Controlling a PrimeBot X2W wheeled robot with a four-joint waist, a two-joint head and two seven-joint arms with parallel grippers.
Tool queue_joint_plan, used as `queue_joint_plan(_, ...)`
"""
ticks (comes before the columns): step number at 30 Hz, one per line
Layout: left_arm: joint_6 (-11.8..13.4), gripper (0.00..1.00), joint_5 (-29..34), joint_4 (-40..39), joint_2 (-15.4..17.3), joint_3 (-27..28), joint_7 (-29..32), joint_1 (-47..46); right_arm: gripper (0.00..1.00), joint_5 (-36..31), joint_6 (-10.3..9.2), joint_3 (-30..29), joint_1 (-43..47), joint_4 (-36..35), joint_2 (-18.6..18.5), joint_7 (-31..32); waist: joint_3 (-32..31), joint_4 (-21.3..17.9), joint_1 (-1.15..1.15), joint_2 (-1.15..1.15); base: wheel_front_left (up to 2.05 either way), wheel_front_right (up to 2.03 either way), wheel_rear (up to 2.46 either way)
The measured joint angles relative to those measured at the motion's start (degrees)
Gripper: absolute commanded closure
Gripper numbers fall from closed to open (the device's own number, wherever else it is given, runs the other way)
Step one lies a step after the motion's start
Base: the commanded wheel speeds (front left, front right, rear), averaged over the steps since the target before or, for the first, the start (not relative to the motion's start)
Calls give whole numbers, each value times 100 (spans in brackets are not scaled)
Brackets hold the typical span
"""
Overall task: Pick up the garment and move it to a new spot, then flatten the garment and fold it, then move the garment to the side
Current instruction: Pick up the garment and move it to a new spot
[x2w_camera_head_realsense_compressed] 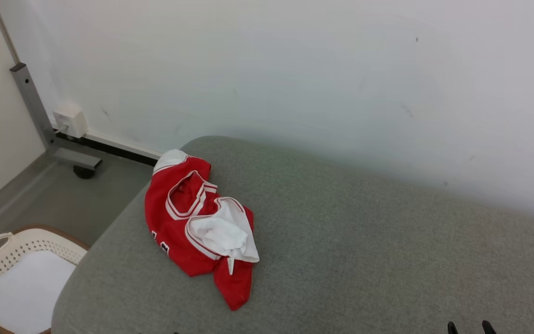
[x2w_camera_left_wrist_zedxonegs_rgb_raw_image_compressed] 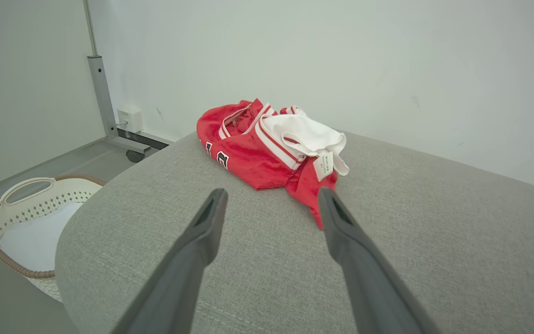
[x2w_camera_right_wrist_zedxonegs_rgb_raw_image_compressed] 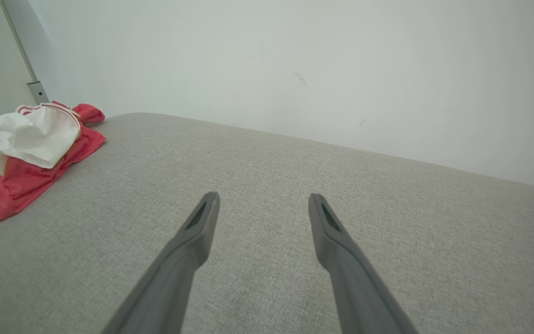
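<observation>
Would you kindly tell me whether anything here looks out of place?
The red garment lies crumpled at the grey cushion's left end, its white lining and tag turned outward. Nothing looks spilled or damaged.

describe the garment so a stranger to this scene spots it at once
Find the wide grey upholstered surface against the white wall. Near its left end, the garment lies crumpled, above a white basket on the floor. It is the one red thing: a jersey with white trim and white lining showing.

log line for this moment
stage: pre-grasp | garment: crumpled on cushion | left pincer: open, facing garment | right pincer: open, empty
</observation>
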Motion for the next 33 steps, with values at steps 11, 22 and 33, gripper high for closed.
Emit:
queue_joint_plan(11, -327, 0, -4, 233, 12, 88, 0, -616, 0, -24, 0, -20, -24, -13, -43, 0, 303, -189, 0, 0, 0, 0, 0)
queue_joint_plan(22, -639, 0, -78, 1314, 826, 267, 715, -2928, 0, -56, 0, -24, -493, -159, -390, 0, 1223, -509, 1, 0, 0, 0, 0)
queue_joint_plan(33, -808, 0, -744, 2405, 1322, -12, 1784, -4695, 0, -66, 0, 73, -1183, -298, -714, -1, 2401, -811, 2, 0, 0, 0, 0)
